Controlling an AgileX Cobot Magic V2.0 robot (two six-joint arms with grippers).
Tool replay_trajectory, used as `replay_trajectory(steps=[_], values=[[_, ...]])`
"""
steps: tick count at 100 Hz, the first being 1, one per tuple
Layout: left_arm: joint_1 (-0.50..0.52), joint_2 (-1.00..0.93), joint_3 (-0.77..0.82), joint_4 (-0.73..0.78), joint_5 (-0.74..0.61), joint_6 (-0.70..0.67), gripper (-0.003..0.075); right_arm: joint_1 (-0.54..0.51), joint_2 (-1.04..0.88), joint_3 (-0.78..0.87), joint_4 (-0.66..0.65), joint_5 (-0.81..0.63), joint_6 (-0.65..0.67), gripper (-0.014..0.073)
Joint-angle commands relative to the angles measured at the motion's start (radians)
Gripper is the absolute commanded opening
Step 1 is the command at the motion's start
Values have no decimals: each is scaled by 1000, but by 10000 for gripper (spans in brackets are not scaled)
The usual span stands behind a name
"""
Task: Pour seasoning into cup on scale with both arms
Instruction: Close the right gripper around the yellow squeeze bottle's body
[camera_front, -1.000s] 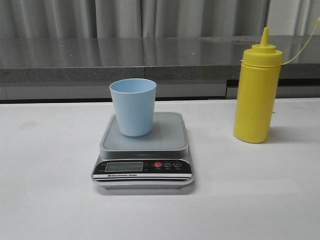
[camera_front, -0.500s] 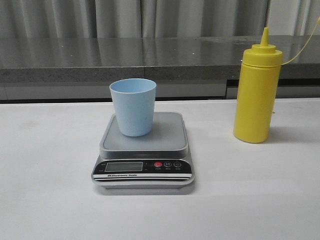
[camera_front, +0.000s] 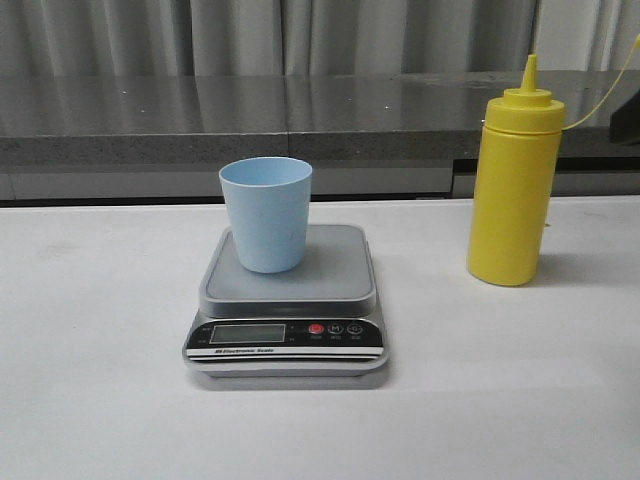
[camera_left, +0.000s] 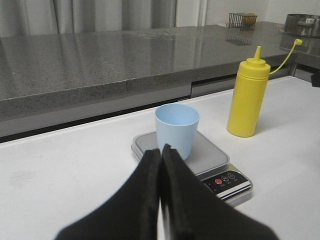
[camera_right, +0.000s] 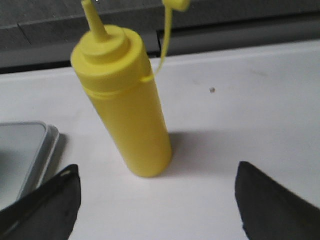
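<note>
The light blue cup (camera_front: 266, 213) stands upright on the silver scale (camera_front: 288, 305) in the middle of the white table. To its right stands the yellow seasoning bottle (camera_front: 514, 185), nozzle up, its tethered cap strand trailing right. Only a bit of my right gripper shows in the front view. In the left wrist view my left gripper (camera_left: 160, 148) is shut on nothing, its fingertips short of the cup (camera_left: 177, 130) and the scale (camera_left: 220, 165). In the right wrist view my right gripper (camera_right: 158, 175) is wide open, and the seasoning bottle (camera_right: 125, 100) stands ahead of the gap, untouched.
A dark grey stone counter (camera_front: 300, 115) runs along the back behind the table, with curtains above it. A wire basket (camera_left: 242, 19) and a metal pot (camera_left: 303, 24) sit far off on the counter. A corner of the scale (camera_right: 25, 150) lies left of the bottle.
A dark shape has come into the front view at its right edge, level with the counter. The cup, scale and bottle have not moved.
</note>
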Motion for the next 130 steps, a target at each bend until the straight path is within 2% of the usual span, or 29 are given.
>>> replay_trajectory(steps=[1, 12, 24, 60, 72, 130], values=[[-6, 8, -28, -6, -83, -8, -20, 19, 43, -6, -35, -253, -4, 623], [-6, 8, -28, -6, -83, -8, -20, 28, 139, 9, -74, -464, -4, 623], [-6, 8, -28, -6, -83, -8, -20, 28, 247, 9, -107, -555, -4, 623], [-6, 8, -28, -6, -83, -8, -20, 30, 472, -5, -124, -681, -2, 653], [-6, 8, -28, -6, -83, -8, -20, 30, 526, -37, -164, -707, -2, 653], [-6, 8, -28, -6, -83, -8, -20, 32, 733, -207, -150, -782, -2, 653]])
